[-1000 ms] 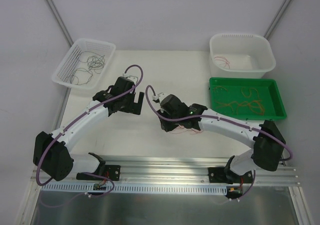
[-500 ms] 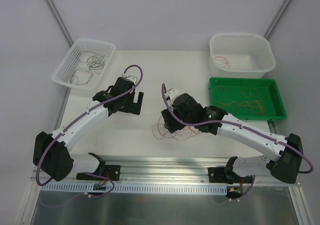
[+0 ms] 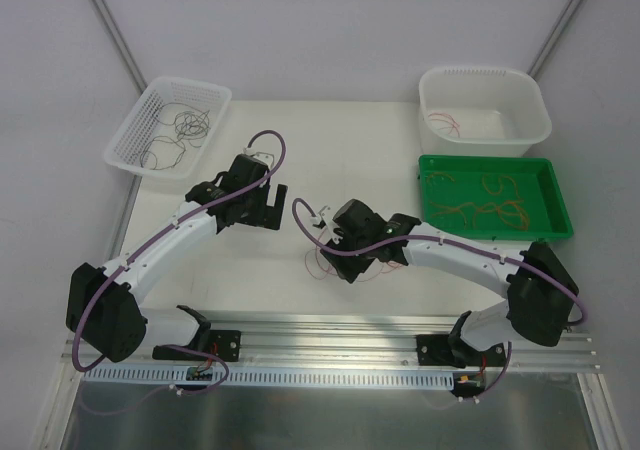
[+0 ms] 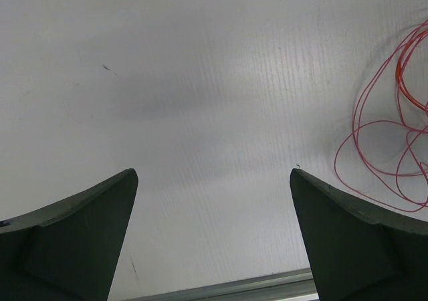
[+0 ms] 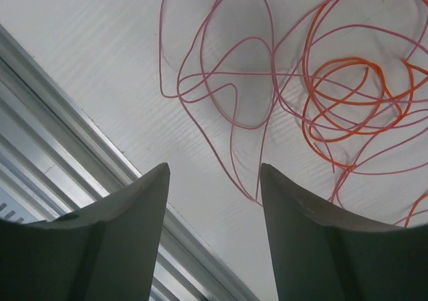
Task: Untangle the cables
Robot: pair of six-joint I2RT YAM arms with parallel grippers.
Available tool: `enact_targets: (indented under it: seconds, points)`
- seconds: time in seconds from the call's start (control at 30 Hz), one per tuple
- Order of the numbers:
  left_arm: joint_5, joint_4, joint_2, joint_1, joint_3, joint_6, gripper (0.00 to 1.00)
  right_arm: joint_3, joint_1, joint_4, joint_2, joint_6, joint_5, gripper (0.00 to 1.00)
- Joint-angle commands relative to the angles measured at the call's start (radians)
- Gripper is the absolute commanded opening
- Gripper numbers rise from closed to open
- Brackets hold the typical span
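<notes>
The cables (image 5: 321, 93), judged featherlight, limp and springy, are best pinched at one outer pink loop. The left gripper (image 4: 212, 180) and right gripper (image 5: 214, 174) are spread, empty.

Tangled red and orange cables (image 5: 314, 80) lie beyond the parted gripper (image 5: 214, 170).

**Cables lying mid-table, containers standing along the far side**

The tangle of thin red and orange cables (image 5: 267, 80) is lying on the flat white table (image 3: 350, 140), near the middle of its front edge. The right gripper (image 5: 214, 170) is hanging directly over it, and the left gripper (image 4: 212, 174) is hovering just left of and behind it. The white mesh plastic basket (image 3: 128, 135) is sitting in the far left corner with thin dark wires (image 3: 175, 130) lying in it. The white plastic tub (image 3: 535, 105) is sitting in the far right corner with thin red wires (image 3: 445, 123) inside. The shallow green plastic tray (image 3: 497, 234) is resting just in front of the tub, with thin orange wires (image 3: 490, 205) lying in it.
</notes>
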Motion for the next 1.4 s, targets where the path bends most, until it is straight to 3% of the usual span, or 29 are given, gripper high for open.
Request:
enact_targets:
  seconds: [0.0,0.03,0.13,0.17,0.23,0.27,0.47,0.53,0.63,0.97,1.17,1.37]
  points:
    - [-0.005,0.004,-0.004,-0.004,-0.001,0.0,0.99,-0.003,-0.01,0.057,0.052,-0.054,-0.025,0.58]
    - [-0.005,0.004,-0.005,-0.004,-0.001,0.002,0.99,-0.002,-0.013,0.065,0.077,-0.056,-0.024,0.56]
    - [-0.002,0.004,-0.011,-0.005,-0.002,0.002,0.99,0.027,-0.016,0.037,0.089,-0.059,-0.031,0.36]
    - [-0.002,0.004,-0.013,-0.004,-0.002,0.002,0.99,0.042,-0.016,0.017,0.083,-0.062,-0.035,0.18]
    - [-0.001,0.004,-0.021,-0.005,-0.002,0.0,0.99,0.073,-0.018,-0.044,0.056,-0.063,-0.025,0.03]
    - [0.001,0.002,-0.024,-0.004,-0.002,0.0,0.99,0.113,-0.018,-0.066,0.013,-0.066,-0.018,0.01]
    - [0.013,0.005,-0.056,-0.005,-0.001,-0.004,0.99,0.358,-0.017,-0.274,-0.139,-0.119,0.122,0.01]
    - [0.012,0.01,-0.074,-0.005,-0.002,-0.004,0.99,0.518,-0.018,-0.348,-0.156,-0.14,0.206,0.01]
    - [0.001,0.022,-0.099,-0.005,-0.01,-0.001,0.99,0.687,-0.016,-0.338,-0.177,-0.16,0.286,0.01]
    - [0.079,0.134,-0.235,-0.005,-0.068,0.031,0.99,0.897,-0.017,-0.073,-0.167,-0.206,0.361,0.01]
    - [0.338,0.335,-0.376,-0.005,-0.163,0.008,0.99,0.958,-0.016,-0.101,-0.098,-0.202,0.3,0.01]
    - [0.498,0.577,-0.351,-0.033,-0.229,-0.141,0.99,0.943,-0.018,-0.107,-0.089,-0.185,0.245,0.01]
